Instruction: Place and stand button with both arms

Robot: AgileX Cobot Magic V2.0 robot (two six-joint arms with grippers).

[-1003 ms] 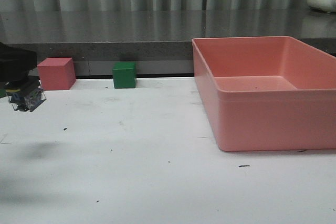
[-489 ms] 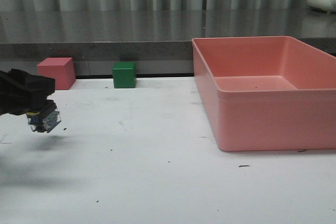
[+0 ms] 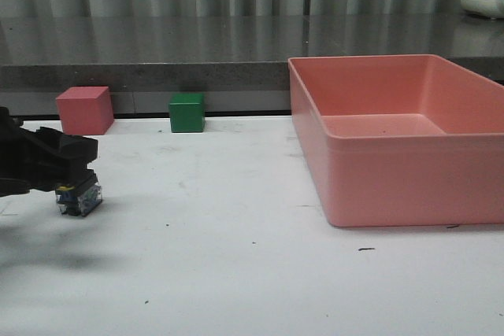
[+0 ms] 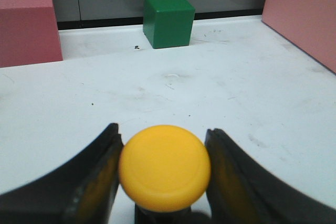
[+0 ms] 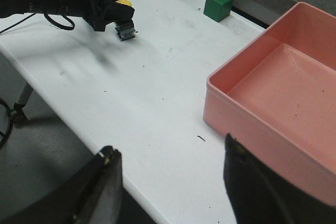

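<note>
Landmark: pink bin [image 3: 409, 135], open-topped, standing on the white desk [image 3: 236, 257]; every place below is given relative to it.

My left end effector [image 3: 75, 164]: well apart from the bin on its left in the front view, low over the desk. It is clenched on the button, one finger [image 4: 100, 174] pressed to each side of the yellow cap in the left wrist view.

Button [image 3: 79, 197]: in my left grasp, far left of the bin. Yellow mushroom cap [image 4: 164, 167] faces my wrist camera; the black-and-clear block base hangs below my fingers in the front view, at or just above the desk. Whether the base touches the surface I cannot tell.

My right end effector [image 5: 170, 184]: above the desk's near edge, on the bin's near side, released, its two fingers spread wide with nothing between them. Not seen in the front view.

Green cube [image 3: 187, 112]: on the desk at its back edge, left of the bin, between the bin and the pink cube.

Pink cube [image 3: 84, 109]: at the same back edge, farther left of the bin than the green cube, behind my left end effector.

Bin contents: floor bare but for a few dark specks.
</note>
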